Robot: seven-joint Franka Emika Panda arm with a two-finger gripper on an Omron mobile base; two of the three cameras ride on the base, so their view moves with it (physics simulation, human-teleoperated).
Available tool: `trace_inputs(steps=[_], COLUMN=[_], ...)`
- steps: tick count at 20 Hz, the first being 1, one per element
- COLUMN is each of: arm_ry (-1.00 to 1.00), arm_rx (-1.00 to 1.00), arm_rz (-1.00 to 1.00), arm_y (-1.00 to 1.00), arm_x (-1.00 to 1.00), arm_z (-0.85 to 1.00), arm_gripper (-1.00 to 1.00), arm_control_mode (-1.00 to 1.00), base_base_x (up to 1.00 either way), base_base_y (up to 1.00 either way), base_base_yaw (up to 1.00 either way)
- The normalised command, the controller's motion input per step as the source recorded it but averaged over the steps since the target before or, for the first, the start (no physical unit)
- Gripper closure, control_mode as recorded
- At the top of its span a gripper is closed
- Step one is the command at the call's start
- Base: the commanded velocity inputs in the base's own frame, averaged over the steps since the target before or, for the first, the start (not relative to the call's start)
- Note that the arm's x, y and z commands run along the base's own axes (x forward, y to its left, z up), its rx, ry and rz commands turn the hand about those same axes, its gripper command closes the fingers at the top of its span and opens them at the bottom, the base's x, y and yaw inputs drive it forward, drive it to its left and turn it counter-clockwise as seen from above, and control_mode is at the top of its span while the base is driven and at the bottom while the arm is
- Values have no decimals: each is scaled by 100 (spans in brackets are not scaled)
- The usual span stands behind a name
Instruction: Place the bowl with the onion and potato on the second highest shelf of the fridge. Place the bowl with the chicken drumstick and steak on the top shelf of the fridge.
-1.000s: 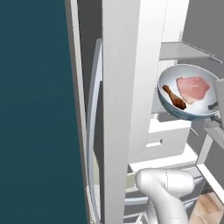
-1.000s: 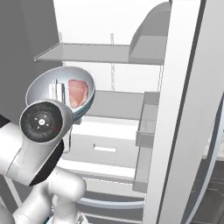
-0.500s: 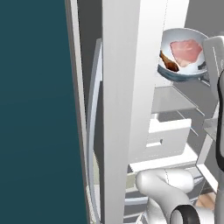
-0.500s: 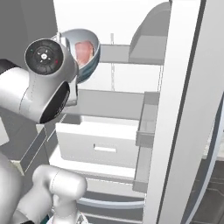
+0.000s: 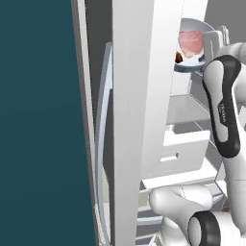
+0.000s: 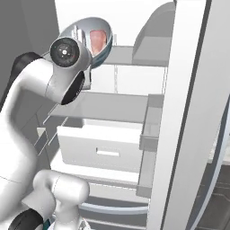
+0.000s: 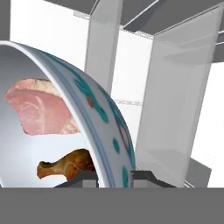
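White and blue-green patterning is seen on the outside of the bowl (image 7: 94,127), whose rim is pinched between the two fingertips of the hand (image 7: 114,177): one dark fingertip (image 7: 83,176) lies inside the wall, the other outside it. The bowl is tilted strongly, so that its opening is turned sideways in the hand view. Inside it the steak (image 7: 41,107), a flat pink slab with a paler edge, is pressed against the pale inner wall, and the chicken drumstick (image 7: 65,166), brown and slender, lies lower, just beside the inner fingertip.

In the right base view the bowl (image 6: 104,42) is held high in the open fridge, at the left end of the top shelf (image 6: 146,51), partly hidden behind the arm's wrist; the steak (image 6: 97,39) is seen within it. Whether the bowl touches the shelf cannot be told. In the left base view the bowl (image 5: 190,45) appears past the edge of the fridge door (image 5: 132,110), with the steak (image 5: 190,42) showing. A white drawer (image 6: 105,146) is seen lower in the fridge.
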Motion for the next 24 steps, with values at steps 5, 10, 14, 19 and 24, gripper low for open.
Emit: trace_inputs(steps=[5, 10, 14, 19, 24], arm_ry=[0, 8, 12, 3, 0], arm_rx=[9, 21, 3, 2, 10], arm_rz=[0, -4, -8, -7, -6], arm_y=[10, 0, 6, 6, 1], arm_x=[30, 42, 87, 95, 68], arm_z=[-3, 0, 0, 0, 0], arm_gripper=[100, 100, 100, 100, 100], arm_control_mode=[-100, -100, -100, -100, -100], base_base_x=[0, 0, 0, 0, 0], base_base_y=[0, 0, 0, 0, 0], base_base_yaw=[0, 0, 0, 0, 0])
